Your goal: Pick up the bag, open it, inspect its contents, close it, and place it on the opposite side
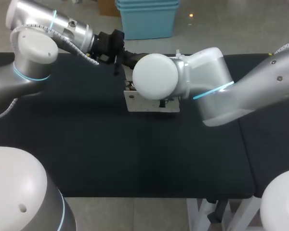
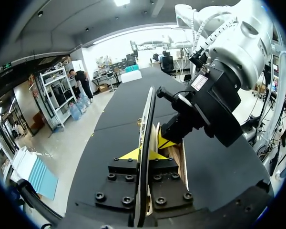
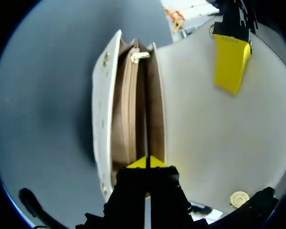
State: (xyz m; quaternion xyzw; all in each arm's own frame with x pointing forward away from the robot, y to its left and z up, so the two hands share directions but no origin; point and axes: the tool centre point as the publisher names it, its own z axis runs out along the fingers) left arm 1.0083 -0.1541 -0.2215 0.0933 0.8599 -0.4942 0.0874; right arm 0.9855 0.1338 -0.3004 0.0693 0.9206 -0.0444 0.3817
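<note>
The handbag [image 1: 139,105] sits on the matte black table [image 1: 135,159], towards its far edge, partly hidden under our right arm [image 1: 216,91].

1. Body: smooth off-white, leather-like panels. The lining is tan, with a pale metal zip pull [image 3: 139,56] at the mouth. Small round studs [image 3: 106,58] dot the outer wall.
2. Flap [image 3: 200,143]: folded open, flat and plain, with a round brass-coloured snap [image 3: 239,198] near its edge.
3. Left gripper [image 2: 143,153]: fingers pressed together on the thin flap edge. One yellow fingertip [image 3: 231,62] lies on the flap's inner face.
4. Right gripper [image 3: 147,163]: tips pinched together on a thin inner wall of the handbag.
5. Markings: a small white label [image 2: 199,82] on the right gripper's black body, with print too small to read.
</note>
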